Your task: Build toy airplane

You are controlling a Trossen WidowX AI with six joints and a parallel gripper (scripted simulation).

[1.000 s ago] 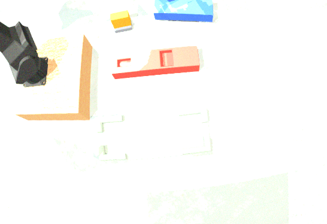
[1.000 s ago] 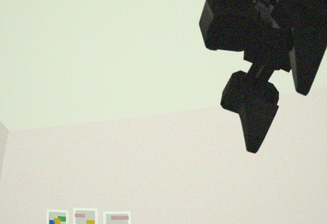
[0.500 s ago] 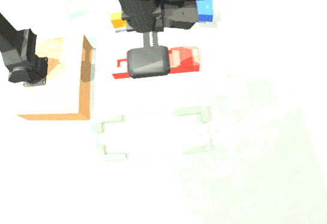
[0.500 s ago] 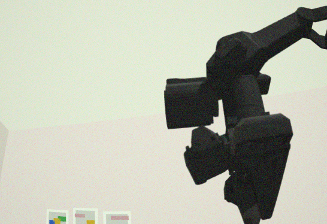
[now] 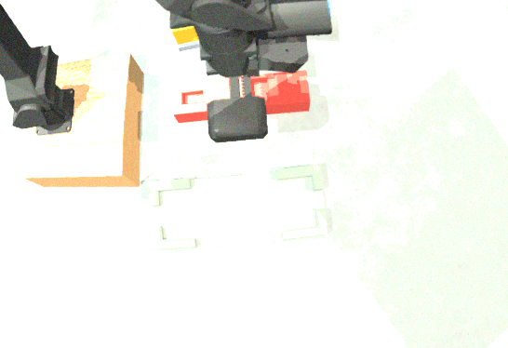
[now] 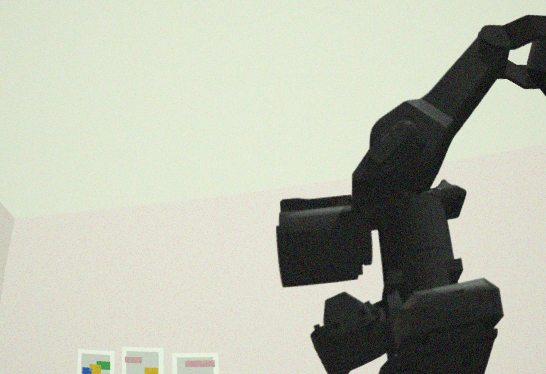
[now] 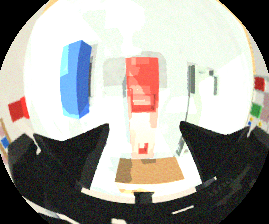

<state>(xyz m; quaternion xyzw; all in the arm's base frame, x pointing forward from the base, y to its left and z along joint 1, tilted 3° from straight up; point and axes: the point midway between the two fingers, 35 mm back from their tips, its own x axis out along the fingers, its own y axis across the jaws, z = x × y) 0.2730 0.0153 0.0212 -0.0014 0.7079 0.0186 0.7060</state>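
The red fuselage (image 5: 288, 99) (image 7: 143, 75) lies on the table, apart from the cradle, its smaller socket at the left end in the top view. My gripper (image 7: 145, 125) is open and empty above the fuselage, with one finger on each side of it in the wrist view. In the top view the arm and gripper hide the fuselage's middle. The blue wing (image 7: 76, 80) lies beside the fuselage in the wrist view; the arm hides it in the top view. The yellow tail fin (image 5: 185, 34) shows partly beside the arm. The cradle's pale corner brackets (image 5: 177, 244) (image 7: 192, 79) hold nothing.
A wooden block (image 5: 132, 127) (image 7: 149, 170) under the arm's base stands left of the fuselage and cradle in the top view. The exterior view shows only the dark arm (image 6: 405, 246), walls and framed pictures (image 6: 143, 351), none of the parts.
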